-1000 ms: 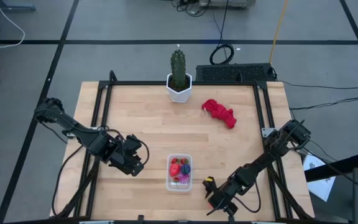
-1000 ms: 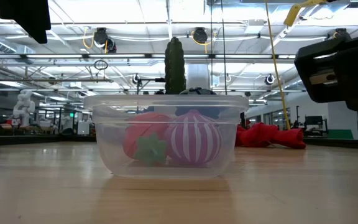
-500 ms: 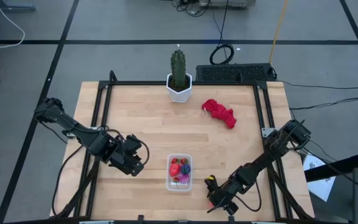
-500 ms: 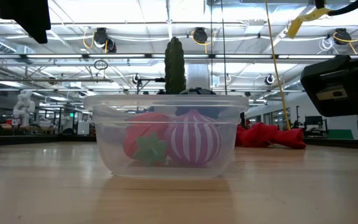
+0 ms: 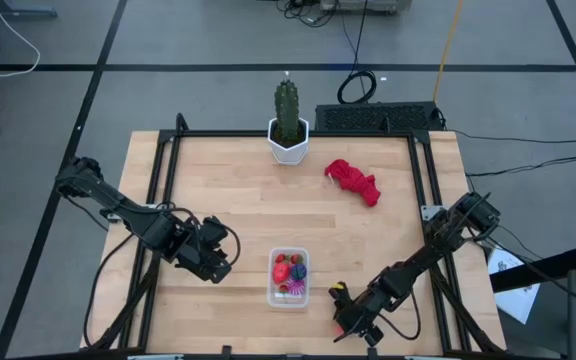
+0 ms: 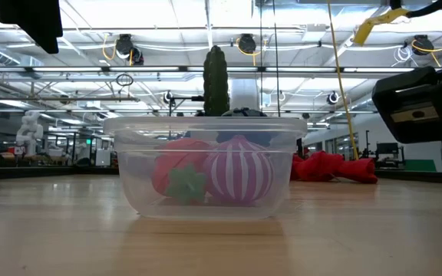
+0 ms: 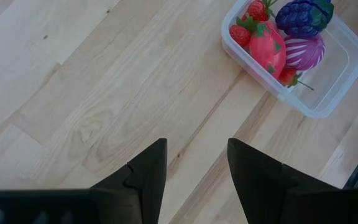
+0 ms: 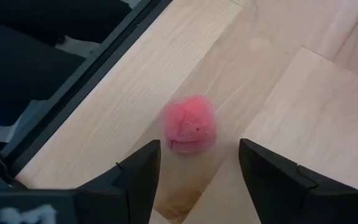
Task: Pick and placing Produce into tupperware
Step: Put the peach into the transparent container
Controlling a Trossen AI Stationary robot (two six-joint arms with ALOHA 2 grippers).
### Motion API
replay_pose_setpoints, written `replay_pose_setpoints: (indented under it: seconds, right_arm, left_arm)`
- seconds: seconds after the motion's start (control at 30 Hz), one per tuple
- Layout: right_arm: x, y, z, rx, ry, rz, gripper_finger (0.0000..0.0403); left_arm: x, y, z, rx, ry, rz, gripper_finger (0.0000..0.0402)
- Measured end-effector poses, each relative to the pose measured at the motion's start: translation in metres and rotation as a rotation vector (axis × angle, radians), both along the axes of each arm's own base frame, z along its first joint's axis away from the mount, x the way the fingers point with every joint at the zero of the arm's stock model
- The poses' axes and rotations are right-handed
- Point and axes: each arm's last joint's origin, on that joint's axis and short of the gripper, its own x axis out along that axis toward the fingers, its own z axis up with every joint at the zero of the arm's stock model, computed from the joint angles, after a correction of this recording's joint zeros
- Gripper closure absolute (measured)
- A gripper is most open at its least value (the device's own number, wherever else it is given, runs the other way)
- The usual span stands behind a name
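Note:
The clear tupperware stands near the table's front edge, also seen in the low view. It holds a red strawberry, a magenta striped round piece and a dark purple grape bunch. To its right a small pink piece lies on the wood near the front edge. My right gripper slants down over it, open, one fingertip on either side, and I see no touch. My left gripper hangs open over bare wood left of the tupperware.
A green cactus in a white pot stands at the far edge and a red cloth lies at the far right. A black frame rail runs close beside the pink piece. Bare wood lies between the tupperware and the cloth.

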Motion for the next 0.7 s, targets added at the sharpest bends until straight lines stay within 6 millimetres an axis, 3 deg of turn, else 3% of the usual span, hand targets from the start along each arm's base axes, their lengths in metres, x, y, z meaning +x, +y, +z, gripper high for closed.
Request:
replay_pose_setpoints:
  seconds: [0.7]
  right_arm:
    - [0.0024, 0.0024, 0.0028, 0.033, -0.031, 0.005, 0.0195]
  left_arm:
    - [0.0001, 0.0, -0.0001, 0.0, 0.0, 0.0, 0.0226]
